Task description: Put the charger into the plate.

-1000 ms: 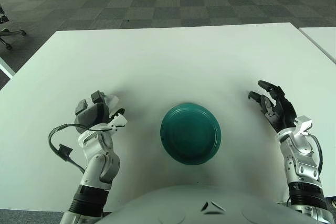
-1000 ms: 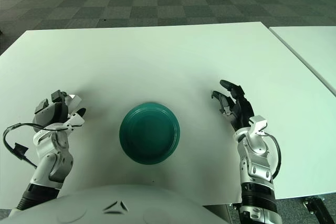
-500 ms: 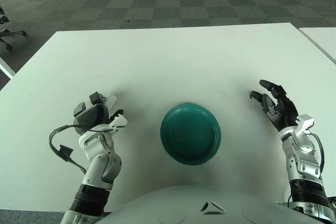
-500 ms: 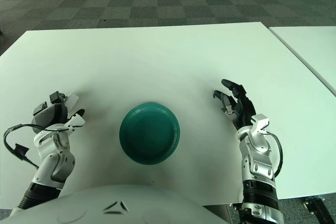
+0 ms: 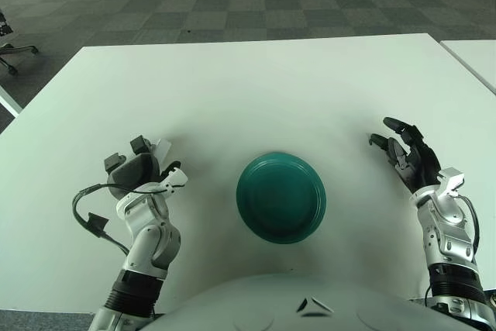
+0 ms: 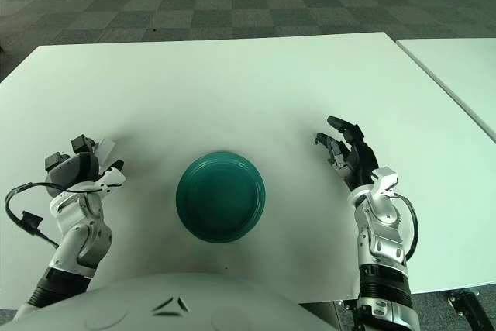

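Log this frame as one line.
left hand: at charger, grasp unclear | plate: empty | right hand: open, right of plate

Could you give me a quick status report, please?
Left hand at the white charger, grip unclear. Right hand open, idle. Plate empty, path clear.

On the desk (image 5: pixel 256 83) the plate (image 5: pixel 280 198) lies near the front edge, the left hand (image 5: pixel 138 170) toward the desk's left edge with the charger (image 5: pixel 163 149) at its far side, the right hand (image 5: pixel 409 159) toward the right edge.
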`<state>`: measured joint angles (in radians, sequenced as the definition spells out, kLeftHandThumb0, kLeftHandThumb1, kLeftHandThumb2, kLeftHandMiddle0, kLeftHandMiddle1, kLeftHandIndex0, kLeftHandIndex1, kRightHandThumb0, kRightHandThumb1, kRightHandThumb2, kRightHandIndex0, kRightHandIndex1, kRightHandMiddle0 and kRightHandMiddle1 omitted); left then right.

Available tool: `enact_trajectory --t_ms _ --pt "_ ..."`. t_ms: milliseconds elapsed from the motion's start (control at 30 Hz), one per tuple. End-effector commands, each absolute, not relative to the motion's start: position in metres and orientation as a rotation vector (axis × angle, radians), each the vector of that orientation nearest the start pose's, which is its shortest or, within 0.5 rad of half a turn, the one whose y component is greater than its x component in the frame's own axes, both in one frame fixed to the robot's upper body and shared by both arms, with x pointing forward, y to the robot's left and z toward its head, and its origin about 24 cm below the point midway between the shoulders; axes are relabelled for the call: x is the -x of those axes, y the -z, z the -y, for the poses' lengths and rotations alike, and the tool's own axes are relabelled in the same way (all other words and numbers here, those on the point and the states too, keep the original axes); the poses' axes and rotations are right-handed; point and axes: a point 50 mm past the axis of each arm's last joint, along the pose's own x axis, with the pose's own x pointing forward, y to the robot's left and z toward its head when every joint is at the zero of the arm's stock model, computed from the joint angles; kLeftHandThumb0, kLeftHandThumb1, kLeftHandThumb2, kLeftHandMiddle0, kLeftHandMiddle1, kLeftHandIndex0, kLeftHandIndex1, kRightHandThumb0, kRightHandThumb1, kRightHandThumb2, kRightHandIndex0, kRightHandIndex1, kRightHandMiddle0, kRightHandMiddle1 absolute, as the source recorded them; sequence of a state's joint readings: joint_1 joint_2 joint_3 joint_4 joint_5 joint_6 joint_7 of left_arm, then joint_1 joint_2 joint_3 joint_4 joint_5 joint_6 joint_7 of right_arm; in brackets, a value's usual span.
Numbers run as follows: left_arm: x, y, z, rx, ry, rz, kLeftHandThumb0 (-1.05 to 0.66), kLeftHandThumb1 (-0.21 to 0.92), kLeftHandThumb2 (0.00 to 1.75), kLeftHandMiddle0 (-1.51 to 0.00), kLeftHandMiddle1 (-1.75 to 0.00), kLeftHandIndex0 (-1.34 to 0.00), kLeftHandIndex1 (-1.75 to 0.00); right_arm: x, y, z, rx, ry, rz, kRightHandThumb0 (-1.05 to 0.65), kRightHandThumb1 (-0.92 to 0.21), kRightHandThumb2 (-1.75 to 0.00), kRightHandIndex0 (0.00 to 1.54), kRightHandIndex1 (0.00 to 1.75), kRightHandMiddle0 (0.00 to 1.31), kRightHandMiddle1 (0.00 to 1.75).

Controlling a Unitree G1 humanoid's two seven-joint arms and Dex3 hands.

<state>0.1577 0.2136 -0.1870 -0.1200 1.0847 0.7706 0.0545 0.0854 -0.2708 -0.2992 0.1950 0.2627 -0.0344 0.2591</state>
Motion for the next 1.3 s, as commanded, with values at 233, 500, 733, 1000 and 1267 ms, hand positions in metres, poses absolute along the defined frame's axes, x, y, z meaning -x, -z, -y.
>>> enact_trajectory --t_ms 233,500,733,1000,1267 --pt "-0.1868 0.0093 -0.2178 -1.214 -0.338 -0.693 -1.05 0.92 0.64 -0.05 -1.38 -0.04 -1.57 -0.2060 0.0098 0.2784 -0.049 0.123 -0.283 -0.78 -0.92 -0.41 0.12 0.56 0.00 0.86" --pt "-0.1884 0.0151 -0.2222 -1.205 -0.399 -0.647 -0.47 0.65 0.89 -0.58 -1.73 -0.36 -1.74 -0.2067 0.0095 0.2798 -0.049 0.124 -0.283 -0.78 -0.92 -0.41 0.11 0.56 0.00 0.86" --pt "-0.1894 0.0116 -0.2205 -1.219 -0.454 -0.583 -0.41 0.57 0.99 -0.76 -1.74 -0.42 -1.75 -0.2072 0.0094 0.2809 -0.049 0.124 -0.283 -0.78 -0.92 -0.41 0.11 0.56 0.00 0.86" --pt "-0.1906 0.0109 -0.2188 -1.223 -0.472 -0.551 -0.43 0.45 1.14 -0.93 -1.75 -0.50 -1.75 -0.2075 0.0095 0.2818 -0.049 0.124 -0.283 -0.78 -0.92 -0.41 0.11 0.56 0.00 0.86" --pt "-0.1923 0.0123 -0.2183 -1.218 -0.465 -0.518 -0.44 0.41 1.19 -1.08 -1.75 -0.53 -1.75 -0.2087 0.0095 0.2833 -0.049 0.124 -0.284 -0.78 -0.92 -0.41 0.11 0.56 0.00 0.86"
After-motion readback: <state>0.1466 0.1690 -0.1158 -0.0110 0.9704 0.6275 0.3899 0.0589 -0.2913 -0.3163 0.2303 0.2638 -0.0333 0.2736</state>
